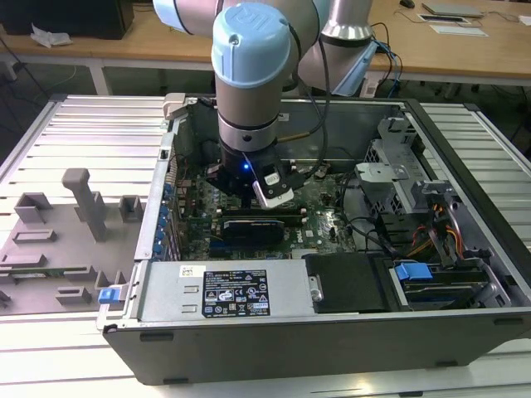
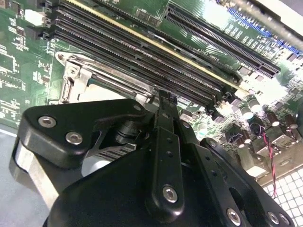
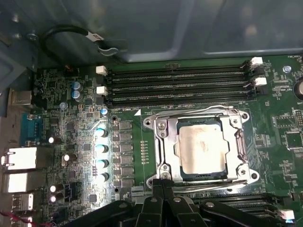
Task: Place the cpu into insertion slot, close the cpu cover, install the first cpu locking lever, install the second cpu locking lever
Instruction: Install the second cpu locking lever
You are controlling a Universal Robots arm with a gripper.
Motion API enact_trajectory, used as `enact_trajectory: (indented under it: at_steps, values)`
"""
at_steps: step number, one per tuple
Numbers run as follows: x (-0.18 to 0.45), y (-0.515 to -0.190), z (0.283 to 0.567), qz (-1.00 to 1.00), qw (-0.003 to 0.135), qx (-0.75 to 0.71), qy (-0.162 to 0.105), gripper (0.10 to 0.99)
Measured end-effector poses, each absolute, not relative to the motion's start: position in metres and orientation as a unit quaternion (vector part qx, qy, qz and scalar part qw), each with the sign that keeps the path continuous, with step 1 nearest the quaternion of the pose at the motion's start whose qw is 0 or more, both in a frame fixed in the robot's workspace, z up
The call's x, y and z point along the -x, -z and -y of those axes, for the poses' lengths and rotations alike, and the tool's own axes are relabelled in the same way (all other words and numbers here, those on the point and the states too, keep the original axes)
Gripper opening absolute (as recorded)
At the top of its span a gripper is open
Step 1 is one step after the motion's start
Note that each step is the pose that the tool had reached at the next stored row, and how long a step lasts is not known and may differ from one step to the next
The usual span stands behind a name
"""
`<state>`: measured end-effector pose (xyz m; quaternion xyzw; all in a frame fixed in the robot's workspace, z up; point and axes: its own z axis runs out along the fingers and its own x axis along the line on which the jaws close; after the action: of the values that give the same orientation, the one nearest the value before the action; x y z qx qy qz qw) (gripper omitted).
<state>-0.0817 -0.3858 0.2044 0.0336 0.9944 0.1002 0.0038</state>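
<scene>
one landmark: the square dark-framed insertion slot [image 3: 201, 150] in the middle of the green motherboard [image 3: 128, 118].
chip: the flat square silvery-beige cpu [image 3: 201, 149] lies inside the insertion slot.
cover: the thin silvery-grey metal cpu cover [image 3: 163, 151] lies flat around the cpu.
pincer: the black gripper [image 3: 161, 185] has its fingers pressed together, grasping nothing, tips at the insertion slot's edge.
memory: long black slots [image 3: 180, 82] run beside the insertion slot.

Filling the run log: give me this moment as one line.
cpu: seated in insertion slot | cpu cover: down around chip | claw: at socket's near edge, fingers together | case: open
</scene>
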Motion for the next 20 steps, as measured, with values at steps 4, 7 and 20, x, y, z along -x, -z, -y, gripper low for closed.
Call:
enact_trajectory:
  at_steps: [4,7,20]
  values:
    - [0.084,-0.202,0.383,-0.994,0.004,-0.034,-0.101,0.106]
    - [0.086,-0.199,0.382,-0.994,0.004,-0.034,-0.101,0.106]
    - [0.088,-0.239,0.381,-0.994,0.004,-0.034,-0.101,0.106]
